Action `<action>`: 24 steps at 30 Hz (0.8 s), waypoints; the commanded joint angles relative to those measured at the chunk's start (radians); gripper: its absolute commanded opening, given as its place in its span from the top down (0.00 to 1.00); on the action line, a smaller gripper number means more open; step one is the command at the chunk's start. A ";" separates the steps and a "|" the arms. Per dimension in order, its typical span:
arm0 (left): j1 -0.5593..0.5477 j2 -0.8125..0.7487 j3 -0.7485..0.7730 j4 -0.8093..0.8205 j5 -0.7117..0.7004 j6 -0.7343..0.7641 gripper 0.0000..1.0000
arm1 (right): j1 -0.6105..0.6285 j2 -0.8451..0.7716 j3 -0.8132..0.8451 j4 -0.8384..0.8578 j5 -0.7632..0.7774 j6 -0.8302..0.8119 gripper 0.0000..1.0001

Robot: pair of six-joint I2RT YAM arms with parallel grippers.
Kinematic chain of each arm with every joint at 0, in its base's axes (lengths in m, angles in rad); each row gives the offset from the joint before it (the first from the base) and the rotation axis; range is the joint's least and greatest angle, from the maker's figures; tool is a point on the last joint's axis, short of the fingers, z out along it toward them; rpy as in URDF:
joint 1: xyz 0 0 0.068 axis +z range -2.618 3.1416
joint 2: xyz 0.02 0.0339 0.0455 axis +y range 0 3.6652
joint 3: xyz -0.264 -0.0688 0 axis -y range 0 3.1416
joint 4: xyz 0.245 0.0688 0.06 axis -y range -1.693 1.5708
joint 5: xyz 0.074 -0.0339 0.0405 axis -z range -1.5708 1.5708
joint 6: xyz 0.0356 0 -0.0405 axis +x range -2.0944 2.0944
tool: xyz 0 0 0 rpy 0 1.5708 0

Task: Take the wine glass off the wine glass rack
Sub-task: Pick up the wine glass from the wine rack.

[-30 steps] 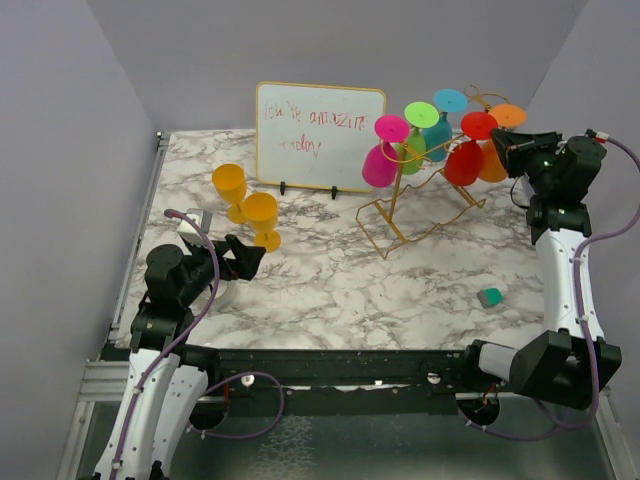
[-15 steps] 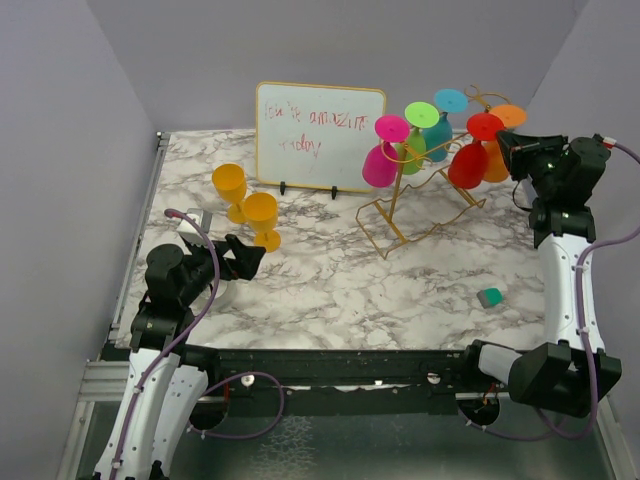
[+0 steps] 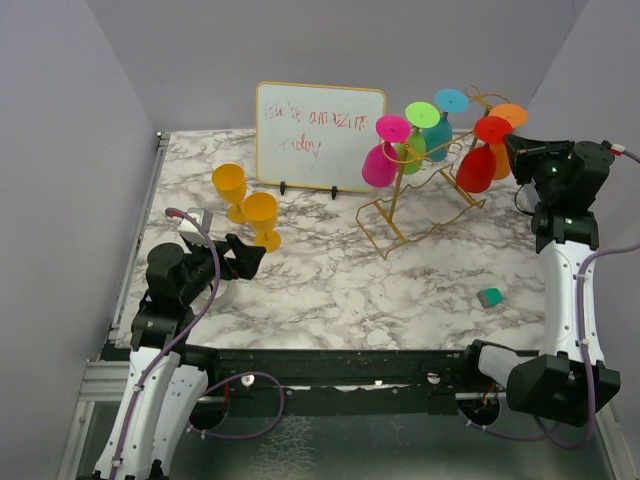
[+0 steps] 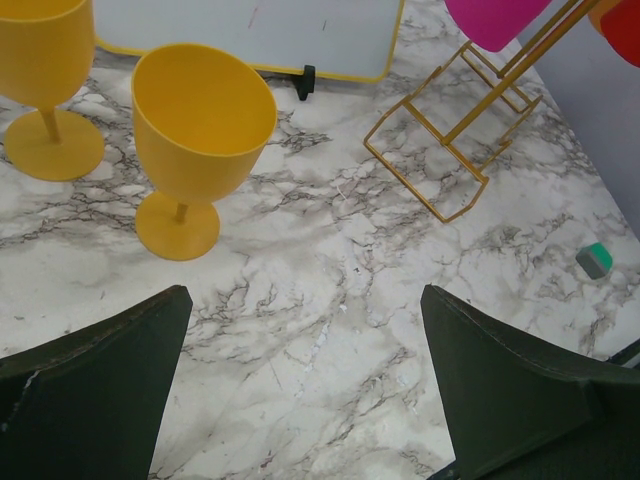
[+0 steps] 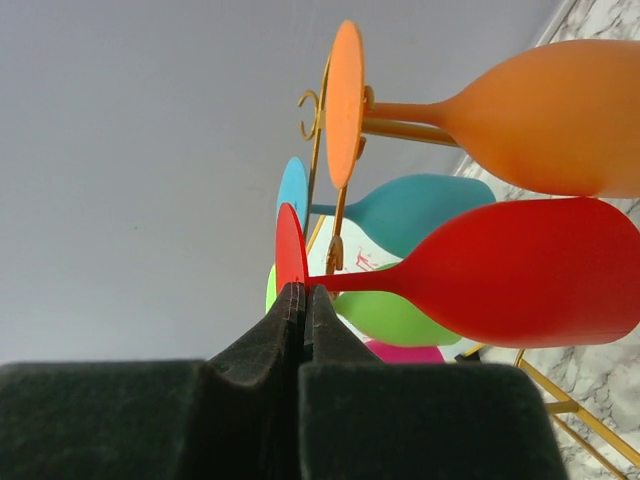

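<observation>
The gold wire wine glass rack (image 3: pixel 420 215) stands at the back right with pink, green, teal and orange glasses hanging upside down on it. My right gripper (image 3: pixel 512 148) is shut on the rim of the round foot of the red wine glass (image 3: pixel 475 168), held bowl-down at the rack's right end. In the right wrist view the gripper (image 5: pixel 303 290) pinches that foot, and the red wine glass (image 5: pixel 520 270) lies sideways beside a gold rail (image 5: pixel 338 235); I cannot tell whether they touch. My left gripper (image 3: pixel 245 255) is open above the table, far from the rack.
Two yellow glasses (image 3: pixel 229 185) (image 3: pixel 261 215) stand upright just ahead of the left gripper. A white board (image 3: pixel 320 135) leans at the back. A small green block (image 3: pixel 489 297) lies front right. The orange glass (image 5: pixel 540 120) and the teal glass (image 5: pixel 410 210) hang close to the red one.
My right gripper has drawn the red wine glass a little to the right, away from the pink, green and teal glasses. The left arm has not moved.
</observation>
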 commanded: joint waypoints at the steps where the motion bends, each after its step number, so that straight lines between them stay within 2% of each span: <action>1: 0.008 0.004 0.001 0.011 -0.014 -0.004 0.01 | -0.005 -0.026 0.035 -0.053 0.075 -0.012 0.99; 13: 0.012 -0.004 0.003 0.011 -0.014 -0.004 0.01 | -0.005 -0.056 -0.006 -0.011 -0.059 0.022 0.99; 24: 0.019 0.003 0.003 0.013 0.001 -0.004 0.01 | -0.006 -0.180 -0.020 -0.116 -0.038 -0.057 0.99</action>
